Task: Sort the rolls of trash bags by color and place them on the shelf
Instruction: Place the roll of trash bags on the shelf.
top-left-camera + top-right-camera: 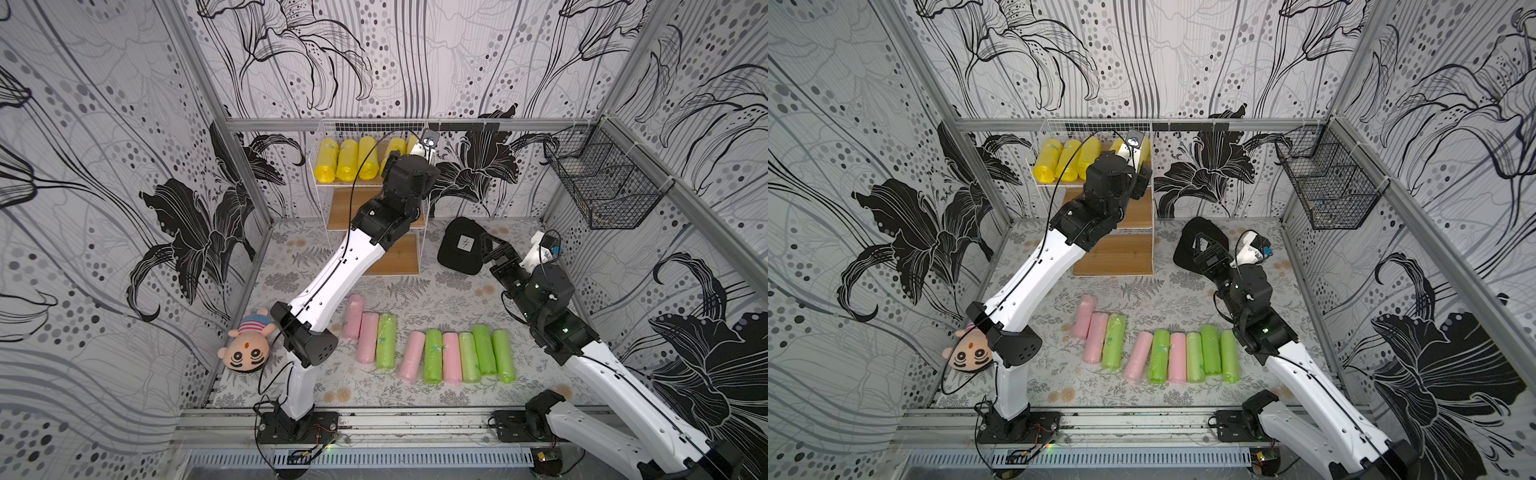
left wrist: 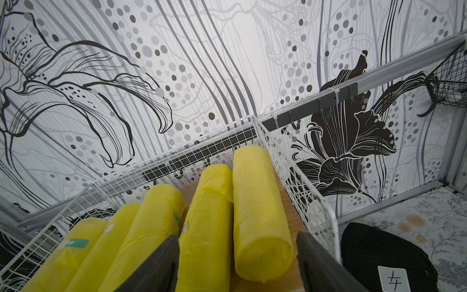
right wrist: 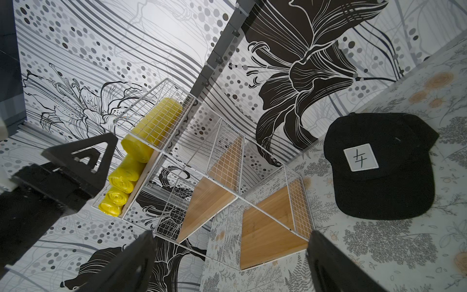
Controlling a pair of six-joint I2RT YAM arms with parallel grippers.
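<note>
First, at the far left a plush doll [image 1: 245, 349] lies on the table [image 1: 419, 293] beside the left arm's elbow. That arm reaches up to the top board of the shelf [image 1: 343, 210], which stands against the back wall. Five yellow rolls [image 1: 347, 162] lie side by side on that top board, ends facing forward. In the left wrist view the left gripper [image 2: 237, 236] is spread, its fingers [image 2: 318, 257] straddling the near ends of the two rolls closest to the shelf's wire side wall. A gap shows between one finger and the end roll [image 2: 257, 209], so nothing is pinched. Farther right, on the table, four pink rolls [image 1: 368, 338] and five green rolls [image 1: 484, 349] lie mixed in a loose row. Beyond them the right gripper [image 3: 231, 232] hovers, jaws wide and empty, just beside a black cap [image 1: 459, 245]. A black wire basket [image 1: 602, 183] hangs on the right wall.
</note>
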